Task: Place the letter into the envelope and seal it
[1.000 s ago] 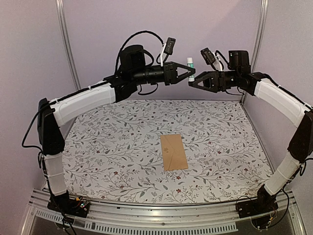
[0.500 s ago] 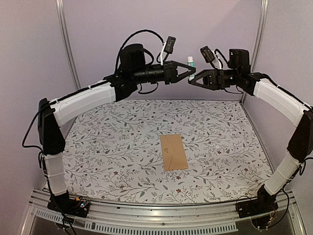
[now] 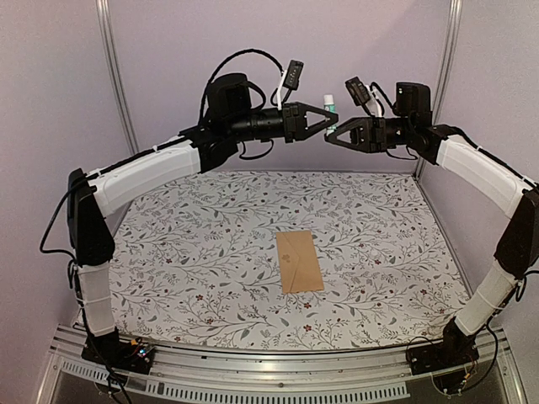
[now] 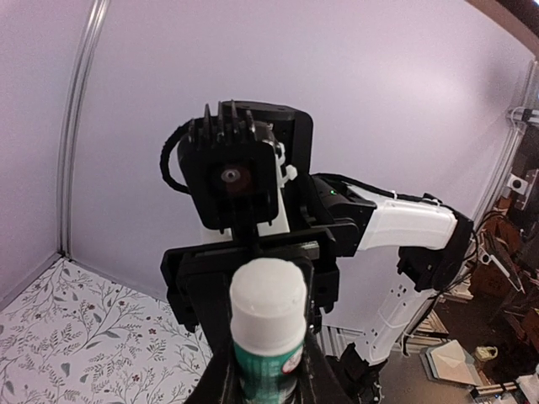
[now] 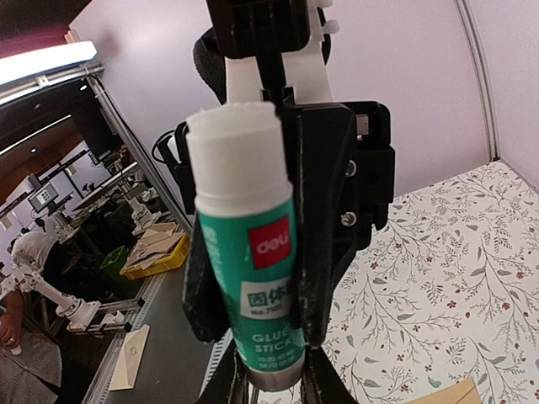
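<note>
From above we see both arms raised over the far edge of the table, with the left gripper and right gripper tip to tip around a glue stick that stands upright, white cap on top. Only this view shows the whole envelope. It lies flat on the patterned cloth right of centre, well apart from both grippers.

From the left wrist, the glue stick fills the lower middle, clamped narrowly between that gripper's own fingers, whose tips are cut off by the frame. Behind it the right arm's camera housing faces us above its jaws.

From the right wrist, the glue stick shows its green label, with the left gripper's black fingers flanking it. The right gripper shows only at the bottom edge, its fingers narrow beside the stick's foot. We cannot tell whether they press it.
</note>
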